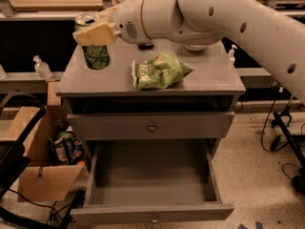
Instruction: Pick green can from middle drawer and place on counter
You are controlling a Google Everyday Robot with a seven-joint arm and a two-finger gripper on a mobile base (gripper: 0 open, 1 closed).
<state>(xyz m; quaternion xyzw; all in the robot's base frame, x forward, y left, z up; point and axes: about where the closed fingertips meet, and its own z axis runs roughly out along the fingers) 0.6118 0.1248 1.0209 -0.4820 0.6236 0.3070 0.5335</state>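
The green can [96,56] stands upright at the far left of the counter [212,78]; whether its base touches the surface I cannot tell. The gripper [91,31] pinches its upper part, one tan finger across the front. A green snack bag [159,72] lies just to the right. Below, the middle drawer [148,178] is pulled open.

Green can [96,57] stands upright at the counter's [209,82] left rear corner, my gripper [94,34] clamped around its top; the middle drawer [152,187] below the counter is pulled open.
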